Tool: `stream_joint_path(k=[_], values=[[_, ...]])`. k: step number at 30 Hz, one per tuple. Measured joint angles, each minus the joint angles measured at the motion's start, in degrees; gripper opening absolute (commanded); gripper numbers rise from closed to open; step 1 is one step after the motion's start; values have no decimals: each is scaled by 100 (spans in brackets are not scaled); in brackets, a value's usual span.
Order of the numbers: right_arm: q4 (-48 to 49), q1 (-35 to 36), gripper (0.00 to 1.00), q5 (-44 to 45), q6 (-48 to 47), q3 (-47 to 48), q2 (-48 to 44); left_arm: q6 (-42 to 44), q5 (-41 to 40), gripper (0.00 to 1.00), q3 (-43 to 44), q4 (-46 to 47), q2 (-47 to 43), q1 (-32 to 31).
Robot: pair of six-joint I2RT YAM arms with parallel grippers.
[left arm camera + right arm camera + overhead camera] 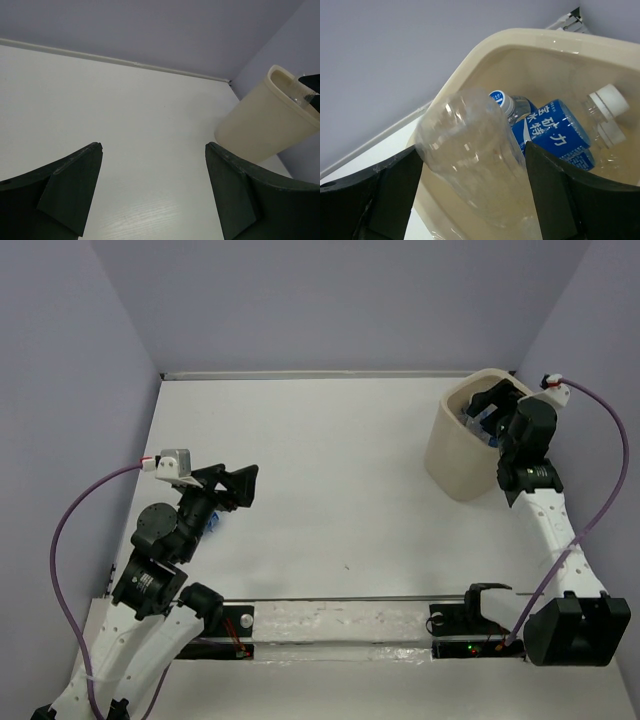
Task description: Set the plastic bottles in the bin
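Observation:
The beige bin (450,455) stands at the far right of the table; it also shows in the left wrist view (260,125) and the right wrist view (485,47). My right gripper (495,405) hangs over its opening with the jaws spread wide. A plain clear bottle (470,155) lies between the jaws (475,170), over the bin's near rim. Inside the bin lie blue-labelled bottles (555,132), one with a white cap (607,100). My left gripper (235,485) is open and empty (154,150) above the table at the left. A bit of blue (214,525) shows under the left arm, mostly hidden.
Grey walls close the table at the left, back and right. A clear strip (330,625) runs along the near edge between the arm bases. A purple cable (610,440) loops off the right wrist beside the bin.

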Motion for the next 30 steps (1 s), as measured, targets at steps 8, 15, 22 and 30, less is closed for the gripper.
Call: stream_joint_path(k=[8, 15, 22, 30], values=[[-319, 0, 98, 428, -531, 385, -133, 0, -11, 94, 0, -2, 24, 0], [-564, 138, 99, -553, -780, 883, -557, -2, -98, 94, 0, -2, 22, 61], [-271, 3154, 99, -1425, -658, 734, -109, -85, -420, 94, 13, -122, -35, 76], [260, 5309, 95, -2927, -1810, 1241, 2750, -92, -1189, 95, 1283, -638, -334, 74]])
